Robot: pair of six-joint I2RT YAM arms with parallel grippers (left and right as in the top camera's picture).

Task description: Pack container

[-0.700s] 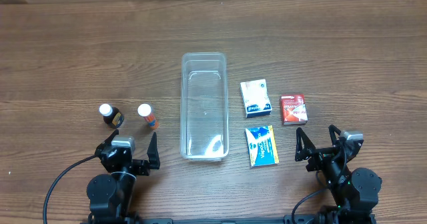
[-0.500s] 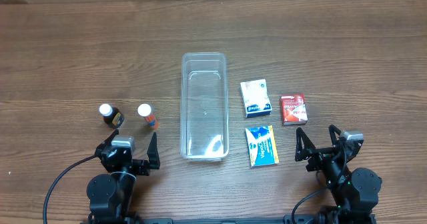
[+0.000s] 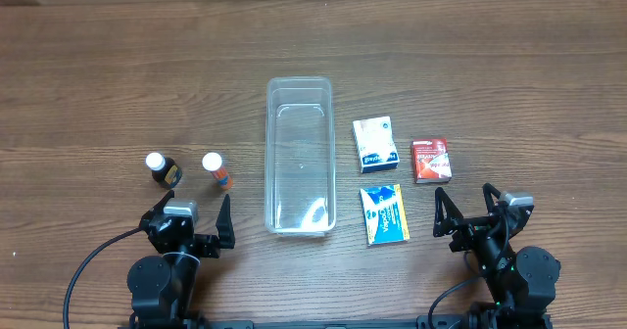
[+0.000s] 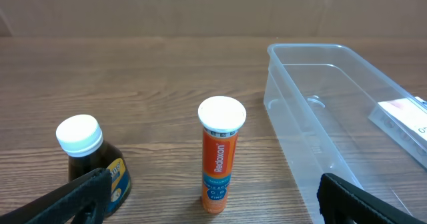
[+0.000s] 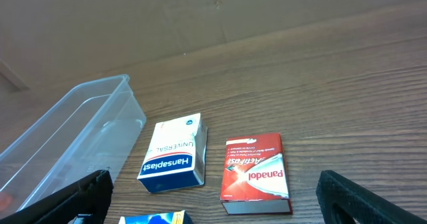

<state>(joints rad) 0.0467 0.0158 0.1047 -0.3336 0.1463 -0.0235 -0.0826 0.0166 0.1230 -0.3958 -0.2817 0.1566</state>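
The clear plastic container (image 3: 299,158) lies empty in the middle of the table; it also shows in the left wrist view (image 4: 333,111) and the right wrist view (image 5: 67,137). Left of it stand a dark bottle (image 3: 163,169) (image 4: 90,159) and an orange tube (image 3: 217,170) (image 4: 219,159), both white-capped. Right of it lie a white Hansaplast box (image 3: 375,142) (image 5: 172,154), a red Panadol box (image 3: 429,160) (image 5: 257,173) and a blue-yellow box (image 3: 383,213) (image 5: 152,219). My left gripper (image 3: 190,223) (image 4: 213,204) is open in front of the bottles. My right gripper (image 3: 464,211) (image 5: 213,201) is open in front of the boxes.
The wooden table (image 3: 118,74) runs to a cardboard wall at the back (image 5: 200,17). Both arm bases sit at the near edge, with a black cable (image 3: 88,270) by the left one.
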